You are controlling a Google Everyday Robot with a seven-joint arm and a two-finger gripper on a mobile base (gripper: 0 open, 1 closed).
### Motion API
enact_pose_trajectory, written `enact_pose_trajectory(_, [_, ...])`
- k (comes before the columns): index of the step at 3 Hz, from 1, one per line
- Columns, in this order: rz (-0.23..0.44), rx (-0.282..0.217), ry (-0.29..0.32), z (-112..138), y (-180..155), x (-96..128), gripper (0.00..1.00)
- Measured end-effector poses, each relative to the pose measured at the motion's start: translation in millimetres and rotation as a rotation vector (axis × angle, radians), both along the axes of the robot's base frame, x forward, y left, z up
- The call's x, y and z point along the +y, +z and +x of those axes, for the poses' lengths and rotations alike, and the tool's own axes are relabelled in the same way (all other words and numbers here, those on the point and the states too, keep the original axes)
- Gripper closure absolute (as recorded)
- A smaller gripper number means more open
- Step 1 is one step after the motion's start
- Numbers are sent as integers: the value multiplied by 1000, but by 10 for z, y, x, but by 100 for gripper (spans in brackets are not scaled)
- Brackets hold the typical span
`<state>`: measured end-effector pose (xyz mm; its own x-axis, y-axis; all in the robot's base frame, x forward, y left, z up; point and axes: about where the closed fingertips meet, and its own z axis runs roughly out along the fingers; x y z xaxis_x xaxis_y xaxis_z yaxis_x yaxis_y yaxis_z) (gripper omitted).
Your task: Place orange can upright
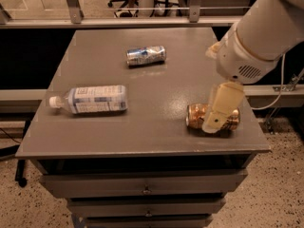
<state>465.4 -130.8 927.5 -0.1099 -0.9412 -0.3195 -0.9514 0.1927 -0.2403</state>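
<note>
The orange can [196,116] lies on its side near the right front corner of the grey table [161,91], its silver top facing left. My gripper [213,123] hangs from the white arm [259,37] that comes in from the upper right. It is directly over the middle of the orange can and covers part of it. I cannot tell whether it touches the can.
A clear plastic bottle [92,99] with a white cap lies on its side at the table's left. A silver-and-blue can [146,55] lies on its side at the back middle. Drawers sit under the tabletop. A rail runs behind the table.
</note>
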Motion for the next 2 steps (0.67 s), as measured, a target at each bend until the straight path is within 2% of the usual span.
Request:
enact_pose_trajectory(1, [-6, 43, 9, -31, -267, 59, 0])
enact_pose_trajectory(2, [-22, 78, 4, -53, -494, 7, 0])
